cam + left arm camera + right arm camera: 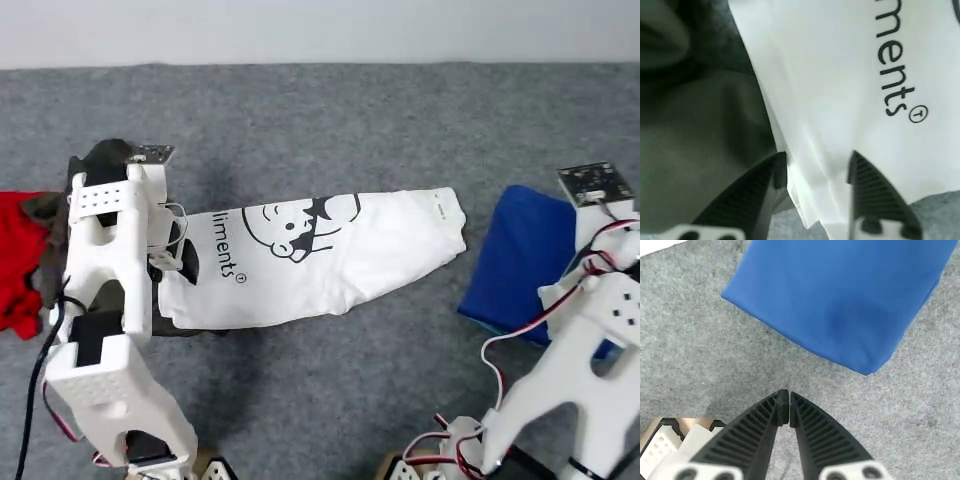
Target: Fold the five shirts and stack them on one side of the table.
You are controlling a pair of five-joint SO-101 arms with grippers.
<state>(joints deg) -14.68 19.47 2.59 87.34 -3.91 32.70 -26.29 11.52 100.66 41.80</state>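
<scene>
White and black-printed, the shirt [320,255] was straddled at its edge by the parted left gripper [815,170]. A dark shirt [700,135] was bunched beside it. Past the shirt's far end, the right gripper [789,407] was clenched empty by a blue shirt [840,295].

1. The white shirt [330,255] is smooth, matt cloth with black print.
2. The blue shirt [840,295] is matt cloth.
3. The counter [350,130] has a rough grey felt surface.
4. The left gripper [817,159] and right gripper [789,407] have jaws of ribbed, matt black plastic.
</scene>
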